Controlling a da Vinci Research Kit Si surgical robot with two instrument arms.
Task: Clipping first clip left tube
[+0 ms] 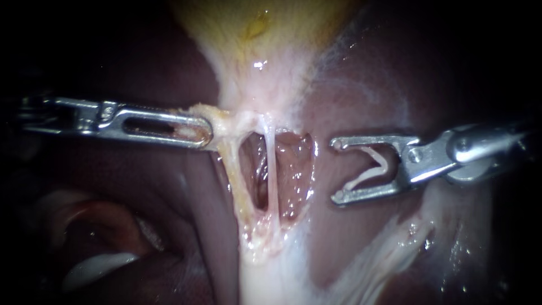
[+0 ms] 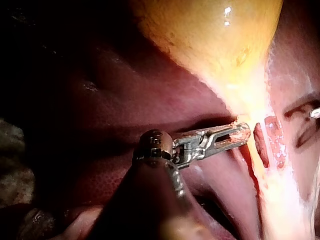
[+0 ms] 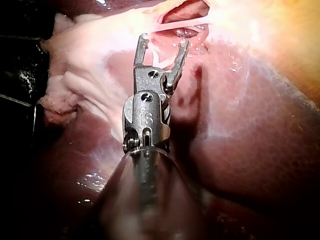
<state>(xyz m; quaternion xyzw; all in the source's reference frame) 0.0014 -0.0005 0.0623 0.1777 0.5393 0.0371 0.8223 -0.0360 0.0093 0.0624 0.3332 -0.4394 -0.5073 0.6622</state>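
Left pincer point(image 1: 197, 131): clamped on tissue point(image 1: 219, 120), stretching left tube point(image 1: 236, 183) just beside for access. Right pincer point(image 1: 337, 169): spread, clip point(image 1: 370, 168) inside, near that tube, not yet around. Left wrist: same clamp beside gallbladder point(image 2: 210, 35). Right wrist: spread, aimed at 2 tubes point(image 3: 172, 21).

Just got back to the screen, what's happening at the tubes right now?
The left instrument has its jaws shut on tissue just below the gallbladder, holding it out to the left. The right instrument sits off to the right of the left tube, jaws open, with a white clip between them. That tube has no clip on it yet, and the open jaws are not around it.
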